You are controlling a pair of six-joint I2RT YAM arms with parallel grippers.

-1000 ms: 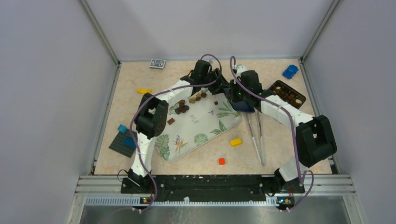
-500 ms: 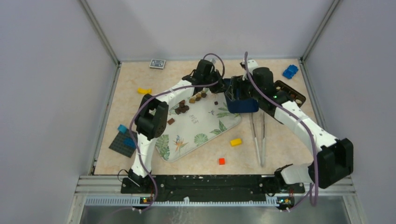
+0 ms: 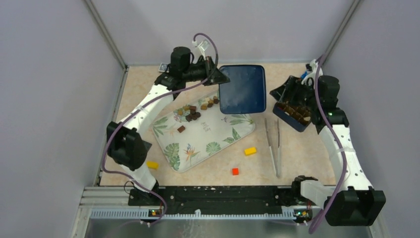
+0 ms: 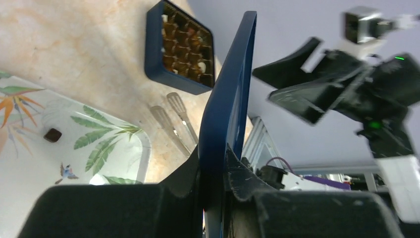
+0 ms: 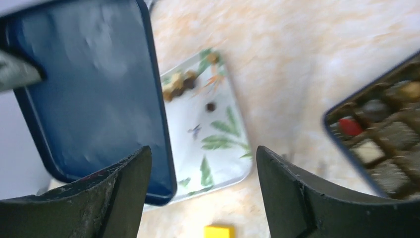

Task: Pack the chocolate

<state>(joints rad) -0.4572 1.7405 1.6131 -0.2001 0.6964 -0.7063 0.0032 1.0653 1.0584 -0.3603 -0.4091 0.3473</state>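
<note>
Left pincer (image 4: 214,166) holding blue lid

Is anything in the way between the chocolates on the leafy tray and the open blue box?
Metal tweezers lie on the table between tray and box. The left gripper holds the blue lid raised over the tray's far corner. The right gripper hangs open beside the box.

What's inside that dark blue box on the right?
The dark blue compartmented box holds brown and cream chocolate pieces; from above, the right gripper covers part of it.
</note>
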